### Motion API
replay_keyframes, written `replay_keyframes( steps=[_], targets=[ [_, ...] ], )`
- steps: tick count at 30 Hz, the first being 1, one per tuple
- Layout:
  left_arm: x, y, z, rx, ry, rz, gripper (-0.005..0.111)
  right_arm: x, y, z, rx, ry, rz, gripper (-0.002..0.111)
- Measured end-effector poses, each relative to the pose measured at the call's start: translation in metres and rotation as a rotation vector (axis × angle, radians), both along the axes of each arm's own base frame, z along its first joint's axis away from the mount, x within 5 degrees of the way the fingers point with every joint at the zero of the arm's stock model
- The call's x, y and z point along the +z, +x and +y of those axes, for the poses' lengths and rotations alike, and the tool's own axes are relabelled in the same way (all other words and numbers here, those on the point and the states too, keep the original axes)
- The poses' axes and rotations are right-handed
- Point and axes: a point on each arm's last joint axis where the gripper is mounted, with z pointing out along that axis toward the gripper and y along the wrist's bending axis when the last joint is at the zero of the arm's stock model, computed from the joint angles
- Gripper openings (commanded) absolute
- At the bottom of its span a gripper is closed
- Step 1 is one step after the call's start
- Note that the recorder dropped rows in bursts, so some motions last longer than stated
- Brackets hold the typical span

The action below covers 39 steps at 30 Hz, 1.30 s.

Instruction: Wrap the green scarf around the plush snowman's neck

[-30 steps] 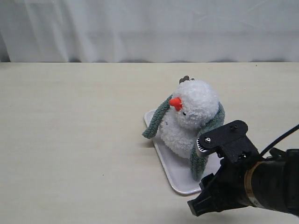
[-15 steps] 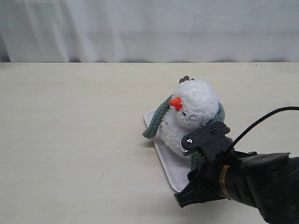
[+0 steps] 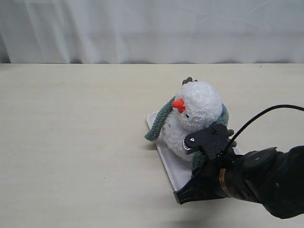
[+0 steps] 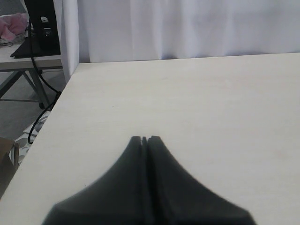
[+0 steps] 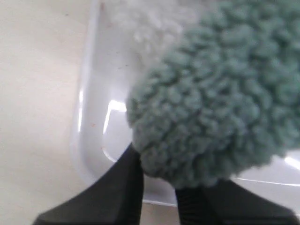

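Observation:
The plush snowman sits on a white tray, its orange nose pointing left. The green scarf lies round the back of the neck, one end hanging down each side. My right gripper is low at the tray's front, on the scarf's right end. In the right wrist view the fuzzy scarf end fills the space at the right gripper, both fingers pressed against it. White snowman fluff shows beyond. My left gripper is shut and holds nothing, over bare table.
The tray's rim lies right under the right fingers. A white curtain hangs behind the table. The table's edge shows in the left wrist view, with a stand and cables beyond it.
My right arm has moved left and forward to the scarf's hanging right end, and its jaws have narrowed onto it. Snowman and tray have not shifted.

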Motion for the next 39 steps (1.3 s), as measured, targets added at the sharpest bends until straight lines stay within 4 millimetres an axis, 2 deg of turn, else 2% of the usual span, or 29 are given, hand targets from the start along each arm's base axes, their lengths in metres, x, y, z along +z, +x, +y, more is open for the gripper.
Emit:
replay_keyframes(
  steps=[1,7,17,20,24,26,30,34,39],
  targets=[
    [0.000,0.000,0.000,0.000,0.000,0.000,0.000,0.000,-0.001,0.001,0.019,0.008,0.008,0.005],
    [0.000,0.000,0.000,0.000,0.000,0.000,0.000,0.001,-0.001,0.006,0.050,0.038,0.023,0.004],
    [0.000,0.000,0.000,0.000,0.000,0.000,0.000,0.030,0.018,0.040,0.145,0.217,-0.001,0.004],
    [0.000,0.000,0.000,0.000,0.000,0.000,0.000,0.034,0.022,0.041,0.131,0.211,-0.025,0.004],
    [0.000,0.000,0.000,0.000,0.000,0.000,0.000,0.028,0.026,0.038,0.096,0.168,-0.040,0.005],
    [0.000,0.000,0.000,0.000,0.000,0.000,0.000,0.023,0.027,0.038,0.089,0.156,-0.027,0.009],
    [0.000,0.000,0.000,0.000,0.000,0.000,0.000,0.014,0.027,0.038,0.090,0.142,-0.003,0.024],
    [0.000,0.000,0.000,0.000,0.000,0.000,0.000,0.014,0.025,0.042,0.112,0.168,0.022,0.038],
    [0.000,0.000,0.000,0.000,0.000,0.000,0.000,0.022,0.019,0.051,0.186,0.259,0.067,0.041]
  ],
)
